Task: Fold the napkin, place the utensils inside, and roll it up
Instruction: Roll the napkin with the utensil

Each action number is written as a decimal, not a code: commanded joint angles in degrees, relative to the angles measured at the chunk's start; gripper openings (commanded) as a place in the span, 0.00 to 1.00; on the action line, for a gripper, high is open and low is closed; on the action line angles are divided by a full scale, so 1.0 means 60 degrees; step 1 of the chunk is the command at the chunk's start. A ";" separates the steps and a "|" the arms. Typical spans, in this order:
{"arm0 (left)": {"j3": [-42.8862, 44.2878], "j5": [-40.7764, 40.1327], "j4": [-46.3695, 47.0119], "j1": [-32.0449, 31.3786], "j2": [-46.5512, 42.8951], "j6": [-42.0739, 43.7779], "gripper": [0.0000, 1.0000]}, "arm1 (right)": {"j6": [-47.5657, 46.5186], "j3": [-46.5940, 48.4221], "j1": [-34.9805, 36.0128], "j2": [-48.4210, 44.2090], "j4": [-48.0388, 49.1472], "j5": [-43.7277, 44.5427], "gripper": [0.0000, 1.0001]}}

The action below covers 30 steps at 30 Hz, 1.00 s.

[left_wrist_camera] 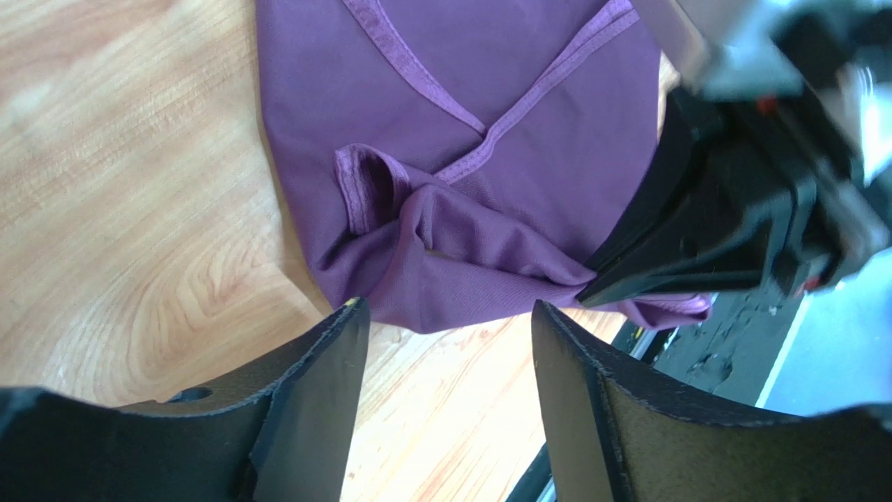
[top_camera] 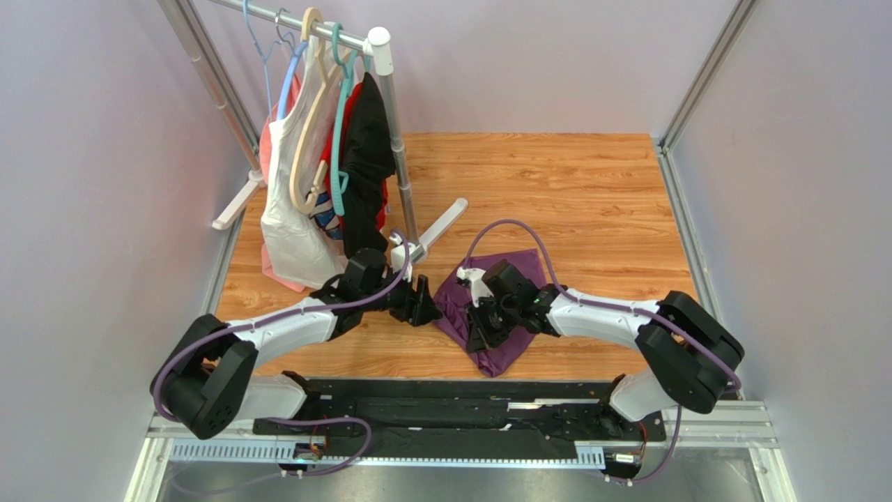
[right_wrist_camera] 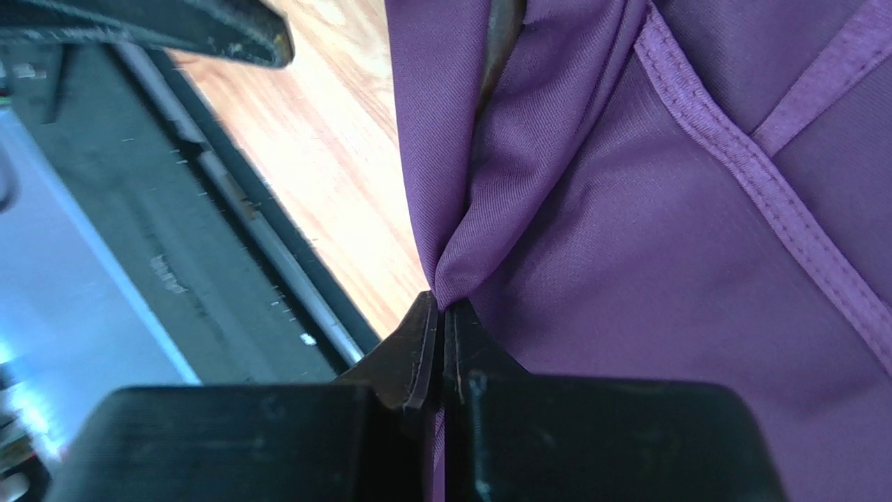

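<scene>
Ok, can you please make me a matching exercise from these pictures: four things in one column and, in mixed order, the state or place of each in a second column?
Things:
1. left gripper
2. right gripper
3. napkin
4. white garment

States or places:
a. hangs on the rack
b. open, holding nothing
c. lies bunched on the wooden table
d. shut on a purple fold

Right pairs: 1-b, 2-d, 3-c, 4-a.

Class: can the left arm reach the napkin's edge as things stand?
Probably yes: the left gripper is open beside the napkin, bare table between; the right gripper pinches a fold aside.
</scene>
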 commanded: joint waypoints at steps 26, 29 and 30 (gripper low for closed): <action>-0.0332 -0.0580 0.3429 -0.0003 0.2047 0.0136 0.82 | -0.0427 0.0182 -0.2226 0.2291 0.1405 -0.4906 0.00; -0.0230 -0.0418 0.3548 0.0012 0.2282 0.0048 0.78 | -0.0456 0.0256 -0.2284 0.2438 0.1405 -0.4994 0.00; -0.0201 -0.0389 0.3548 -0.0003 0.2340 0.0063 0.76 | -0.0471 0.0285 -0.2313 0.2525 0.1405 -0.4995 0.00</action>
